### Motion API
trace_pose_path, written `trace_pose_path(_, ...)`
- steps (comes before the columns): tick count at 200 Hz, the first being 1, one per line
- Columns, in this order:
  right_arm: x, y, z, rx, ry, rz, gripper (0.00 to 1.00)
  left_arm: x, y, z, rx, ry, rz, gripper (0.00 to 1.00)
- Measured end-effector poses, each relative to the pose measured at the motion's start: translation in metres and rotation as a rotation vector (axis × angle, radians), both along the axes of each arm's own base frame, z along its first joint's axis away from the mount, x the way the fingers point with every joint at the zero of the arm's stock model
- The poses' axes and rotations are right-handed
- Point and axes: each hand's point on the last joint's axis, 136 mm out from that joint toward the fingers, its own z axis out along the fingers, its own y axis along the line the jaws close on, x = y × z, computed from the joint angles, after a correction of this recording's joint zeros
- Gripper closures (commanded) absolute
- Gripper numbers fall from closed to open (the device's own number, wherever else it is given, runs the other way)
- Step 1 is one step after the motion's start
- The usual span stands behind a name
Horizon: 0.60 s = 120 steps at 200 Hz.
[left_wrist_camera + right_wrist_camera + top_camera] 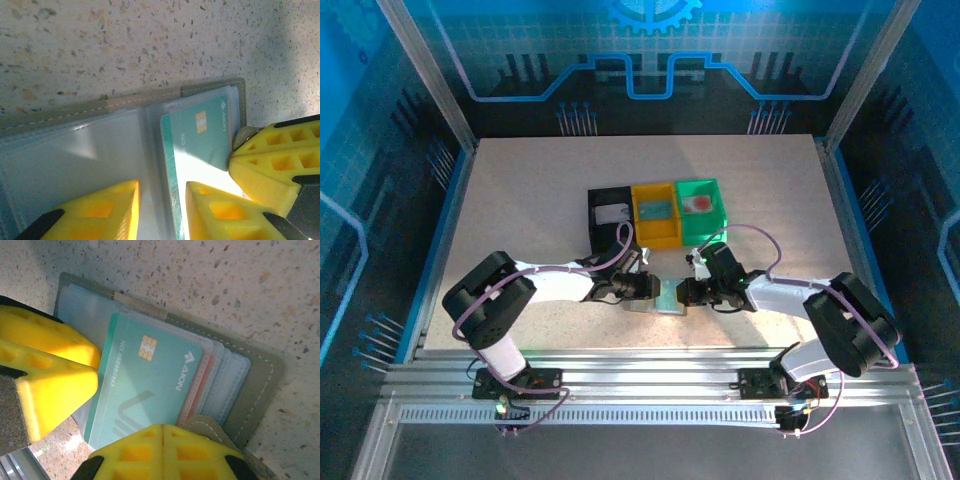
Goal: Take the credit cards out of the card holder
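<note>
A grey card holder [665, 298] is laid open on the speckled table [520, 220], near its front edge, between the two arms. A teal card [150, 385] is seen partly out of its pocket. The right gripper [162, 432] is shut by the holder's strap. The left gripper [162, 200] is spread apart over the holder's clear pockets.

Left hand [162, 190] spread, right hand [162, 432] pinched.
</note>
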Motion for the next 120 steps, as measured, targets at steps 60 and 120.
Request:
trace_pose_path(60,0.001,0.001,0.0,0.0,0.0,0.0,1.0,0.002,0.0,0.028,-0.035,-0.043,0.002,0.65)
trace_pose_path(120,0.002,0.001,0.0,0.0,0.0,0.0,1.0,0.002,0.0,0.027,-0.033,-0.038,0.002,0.66)
